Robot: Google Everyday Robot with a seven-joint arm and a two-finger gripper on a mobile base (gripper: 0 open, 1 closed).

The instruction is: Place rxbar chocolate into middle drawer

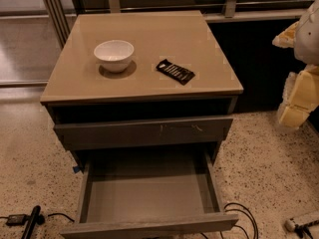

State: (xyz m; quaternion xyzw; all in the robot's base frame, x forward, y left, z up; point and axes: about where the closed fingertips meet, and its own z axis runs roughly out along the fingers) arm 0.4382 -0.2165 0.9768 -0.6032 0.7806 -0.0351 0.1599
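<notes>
The rxbar chocolate (pixel 175 71), a flat black bar with thin white lines, lies on the tan cabinet top (pixel 149 29), right of a white bowl. The middle drawer (pixel 149 188) is pulled far out below, its grey floor bare, its plain front (pixel 149 226) at the bottom of the view. My gripper (pixel 298 96), white with yellow parts, hangs at the right edge of the view, off the cabinet's right side and well apart from the bar. It holds nothing that I can see.
A white bowl (pixel 114 55) stands left of the bar. The drawer front with pale scratches (pixel 144 131) sits above the open drawer. Black cables (pixel 241 214) and a black handle (pixel 30 222) lie on the speckled floor. A railing runs behind the cabinet.
</notes>
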